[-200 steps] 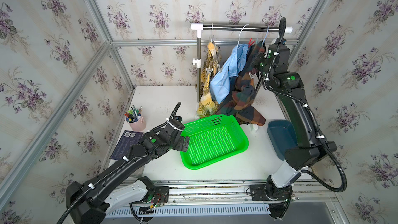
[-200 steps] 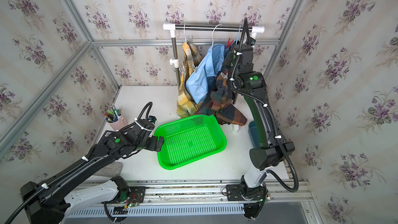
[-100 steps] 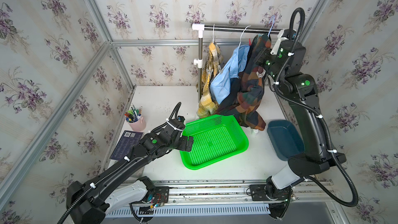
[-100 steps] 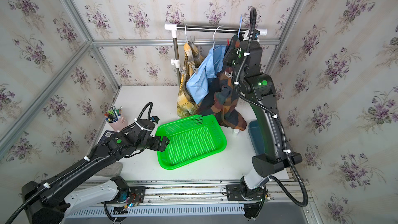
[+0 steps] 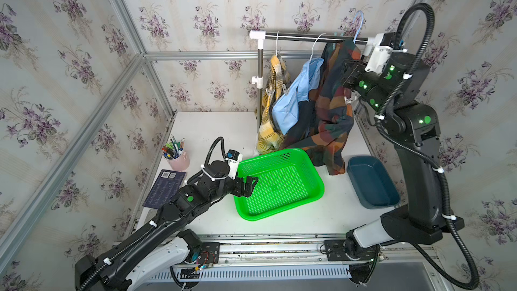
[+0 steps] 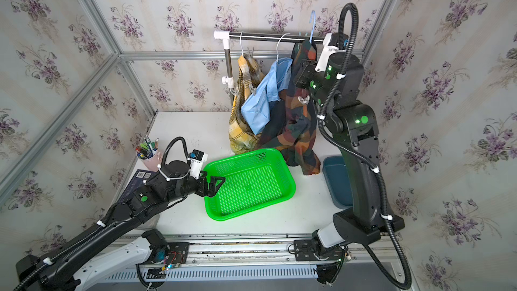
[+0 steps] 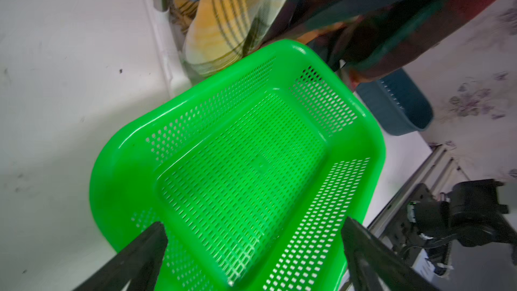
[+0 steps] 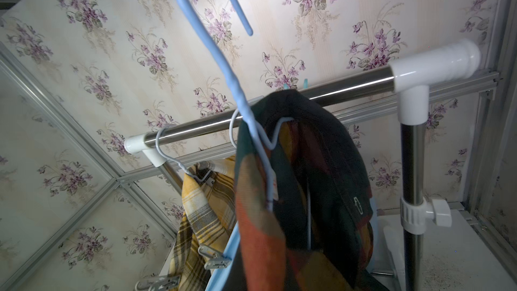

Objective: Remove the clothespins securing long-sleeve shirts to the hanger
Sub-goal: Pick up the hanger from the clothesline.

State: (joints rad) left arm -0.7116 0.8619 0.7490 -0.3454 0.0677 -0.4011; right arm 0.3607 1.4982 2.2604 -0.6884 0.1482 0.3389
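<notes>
Reaching high beside the rail (image 5: 296,36), the right gripper (image 5: 346,76) presses into the dark check shirt (image 5: 333,124), fingers clenched, apparently on fabric over the blue hanger (image 8: 236,90), whose hook floats clear above the rail. A pale clothespin (image 5: 348,99) is clipped to that shirt just below the gripper; more grip the yellow plaid shirt (image 5: 267,135), beside the light blue shirt (image 5: 288,107). The left gripper (image 5: 249,185) hangs over the green basket (image 5: 320,183) rim, fingers spread wide, empty. The step looks like clip removal on the check shirt; next calls for pinching that pale clip's tails.
</notes>
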